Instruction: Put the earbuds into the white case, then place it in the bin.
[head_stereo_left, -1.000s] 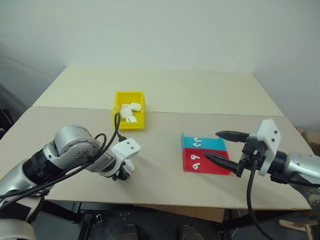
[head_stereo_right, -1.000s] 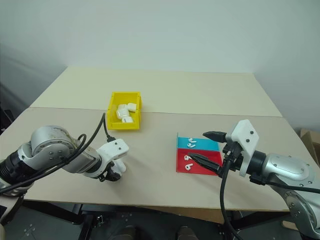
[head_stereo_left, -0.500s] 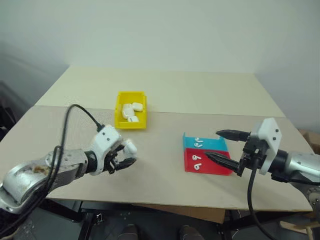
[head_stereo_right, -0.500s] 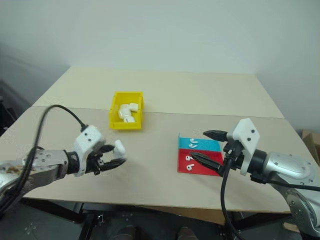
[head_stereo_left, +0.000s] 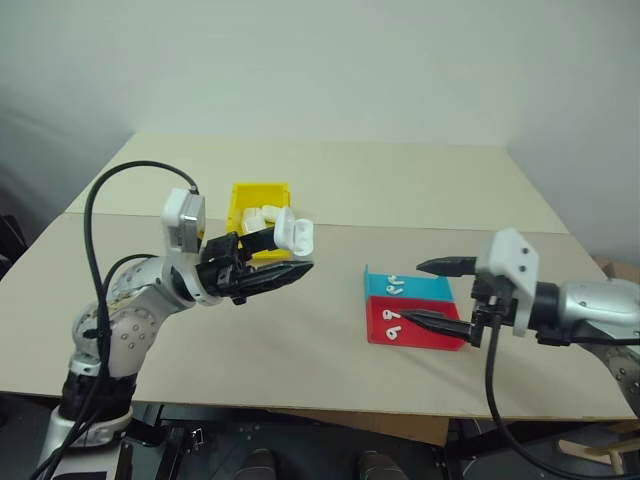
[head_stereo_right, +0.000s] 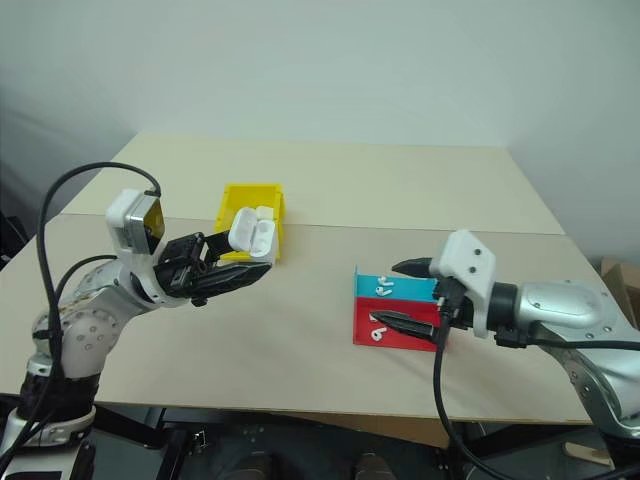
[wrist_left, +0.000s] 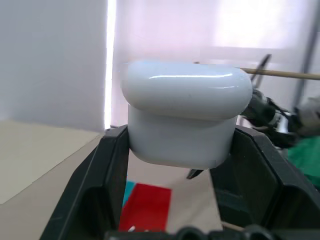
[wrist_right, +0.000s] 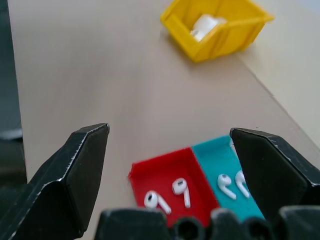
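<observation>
Between left gripper (head_stereo_left: 285, 253) jaws, glossy white case (wrist_left: 185, 112)

Table (head_stereo_left: 330, 185): far half bare, wide passage across upper frame behind bin (head_stereo_left: 240, 205). Bin sits upper-left of centre, other white cases inside, little spare room betw. them.

L gripper (head_stereo_left: 285, 255) raised just in front of bin, clamped on case (head_stereo_left: 296, 235); arm + cable block lower-left approach to bin.

Centre strip of table betw. L gripper and trays is bare, free lane front to back.

Red tray (head_stereo_left: 420, 328) and blue tray (head_stereo_left: 425, 290) right of centre, touching; earbuds (head_stereo_left: 392, 322) lie at their left ends.

R gripper (head_stereo_left: 432, 295), fingers spread wide, hangs over trays' right part; blocks approach from right. Left side of trays open to reach.
</observation>
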